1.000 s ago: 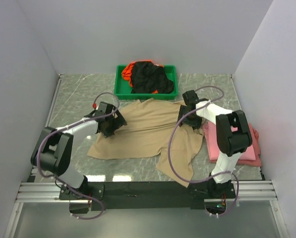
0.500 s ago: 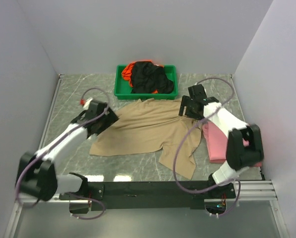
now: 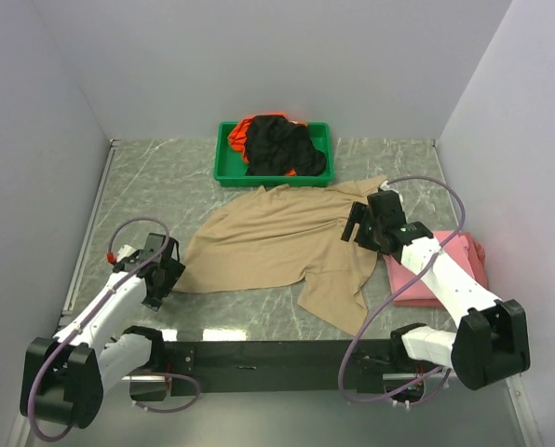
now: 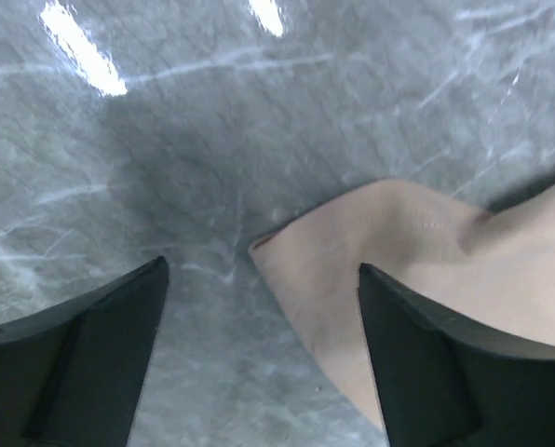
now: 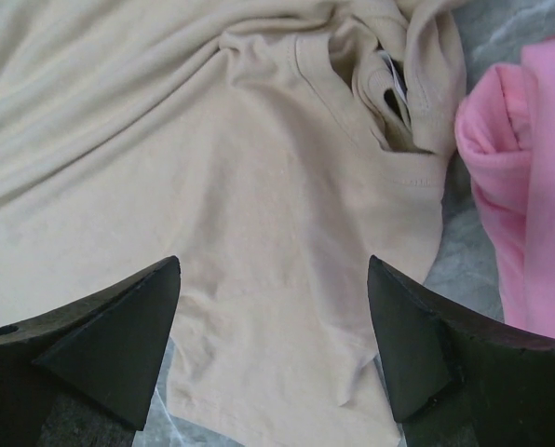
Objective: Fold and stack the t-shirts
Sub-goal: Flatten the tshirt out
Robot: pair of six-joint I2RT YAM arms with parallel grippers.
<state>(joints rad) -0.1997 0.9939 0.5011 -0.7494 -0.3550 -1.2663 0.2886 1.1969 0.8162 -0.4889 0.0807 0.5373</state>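
Left end effector [image 3: 170, 273] withdrew, jaws apart.

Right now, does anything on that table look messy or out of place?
The tan t-shirt lies rumpled and askew, its collar bunched beside the pink t-shirt. Black and orange t-shirts are heaped unfolded in the green tray.

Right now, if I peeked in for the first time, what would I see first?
A big tan t-shirt lies rumpled across the middle of the marble table, with the left gripper and right gripper open at its edges. Behind it a green tray holds black and orange shirts, and a pink shirt lies on the right.
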